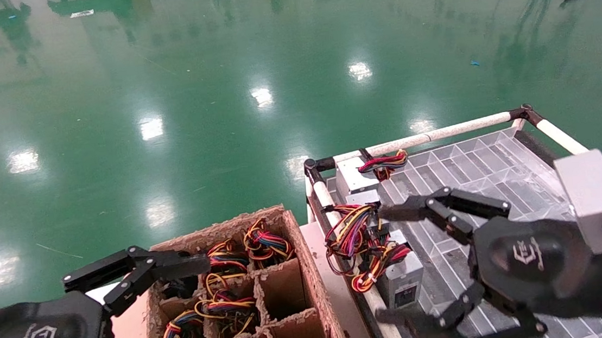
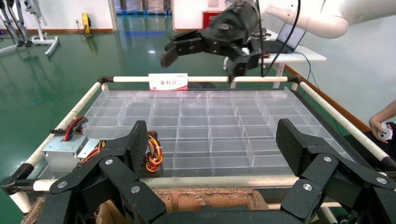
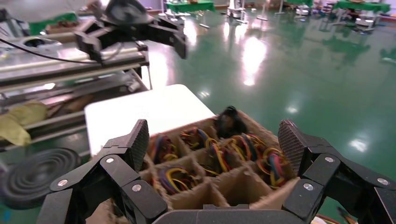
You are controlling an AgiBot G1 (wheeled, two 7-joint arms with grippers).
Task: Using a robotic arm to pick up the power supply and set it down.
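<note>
Judging by the silver metal shell, expect the power supply [image 1: 404,281] to be dense and heavy for its size, rigid, and smooth enough to slip under a weak pinch. Sits on the clear gridded tray [image 1: 475,170] near its 9 o'clock edge, just beside the white rail [image 1: 324,197], socket panel facing the camera. Best taken across the 2 flat sides of the box, never by the wire bundle [image 1: 359,240], which is soft, springy, and spills toward 11 o'clock over the rail. Could snag there on a lift.

Right gripper [image 1: 385,265] hangs over the tray with jaws spread wide, holding nothing; fingertips frame the unit from 12 and 6 o'clock in the head view, though cannot tell how far above it. Left gripper [image 2: 212,149] also spread wide and empty, hovering at the 9 o'clock side of the cardboard box [image 1: 308,255].

Containers:
- Tray: shallow clear cells, mostly bare; a second supply [image 1: 353,178] at 12 o'clock of the 1st, red and yellow leads [image 1: 386,162] draped on top.
- Cardboard box, at 9 o'clock of the tray: divided cells, several stuffed with coloured wire coils [image 1: 226,306], bodies hidden below; at least 2 cells [image 1: 281,288] along the 3 o'clock wall look vacant.
</note>
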